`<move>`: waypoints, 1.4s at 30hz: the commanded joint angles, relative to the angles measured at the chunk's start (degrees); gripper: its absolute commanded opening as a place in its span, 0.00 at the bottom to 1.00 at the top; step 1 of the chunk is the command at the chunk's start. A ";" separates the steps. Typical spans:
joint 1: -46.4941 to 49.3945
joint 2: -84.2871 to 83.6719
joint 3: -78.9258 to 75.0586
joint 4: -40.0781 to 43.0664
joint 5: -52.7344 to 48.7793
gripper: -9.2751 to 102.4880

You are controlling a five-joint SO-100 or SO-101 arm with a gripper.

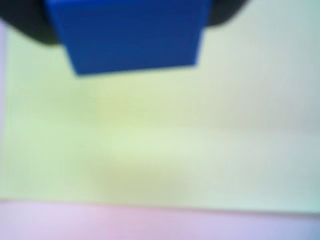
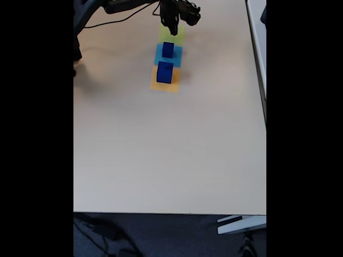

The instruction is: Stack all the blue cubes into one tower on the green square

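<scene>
Near the far edge of the worktop (image 2: 161,150), three flat squares lie in a row, touching: the green square (image 2: 177,36) farthest, a light-blue square (image 2: 159,55) in the middle, an orange square (image 2: 172,84) nearest. One blue cube (image 2: 168,49) stands on the light-blue square, a larger blue cube (image 2: 164,72) on the orange. Above the green square hangs the claw (image 2: 172,27); in the wrist view it holds a third blue cube (image 1: 131,35) between dark fingers (image 1: 30,27), over the green paper.
</scene>
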 commanded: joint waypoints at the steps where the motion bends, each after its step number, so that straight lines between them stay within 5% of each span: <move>1: 1.41 8.26 -0.18 0.26 -2.37 0.08; 15: 7.12 14.85 3.78 1.49 -10.72 0.08; 42: 8.26 19.07 13.45 3.87 -3.52 0.08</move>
